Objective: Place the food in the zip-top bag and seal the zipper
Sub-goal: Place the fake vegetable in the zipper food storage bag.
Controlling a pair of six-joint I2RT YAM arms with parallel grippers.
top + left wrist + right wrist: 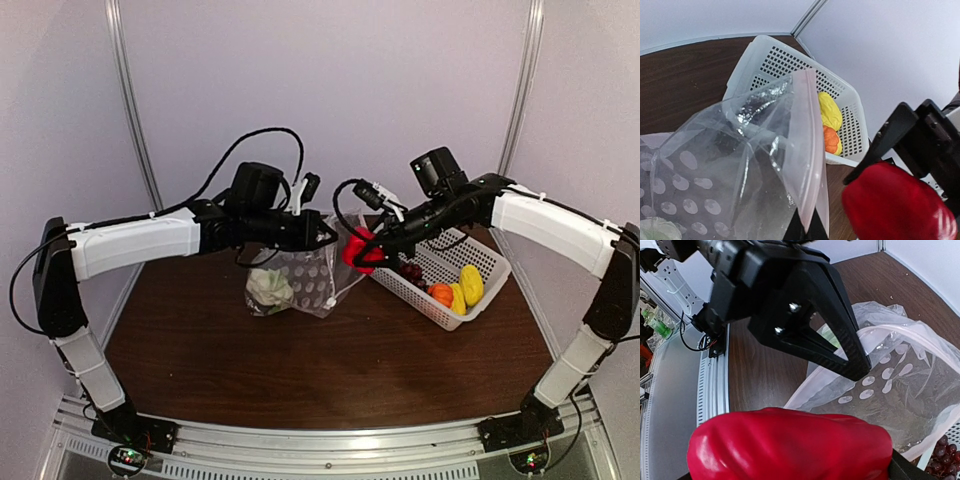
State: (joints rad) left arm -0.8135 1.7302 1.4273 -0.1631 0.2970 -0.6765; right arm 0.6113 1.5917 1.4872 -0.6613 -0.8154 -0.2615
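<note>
My left gripper (318, 232) is shut on the zipper edge (807, 150) of the clear zip-top bag (305, 280) and holds its mouth up and open. The white cauliflower (268, 288) lies inside the bag. My right gripper (362, 250) grips the red pepper (360, 248) and holds it in the air just right of the bag's mouth; the pepper fills the bottom of the right wrist view (790, 445) and shows in the left wrist view (895, 202). The grape bunch (410, 270), orange piece (440, 294) and two yellow pieces (470, 285) lie in the basket.
The white mesh basket (486, 256) stands at the right back of the brown table, close beside the bag. The metal rail (320, 455) with both arm bases runs along the near edge. White walls enclose the back and sides.
</note>
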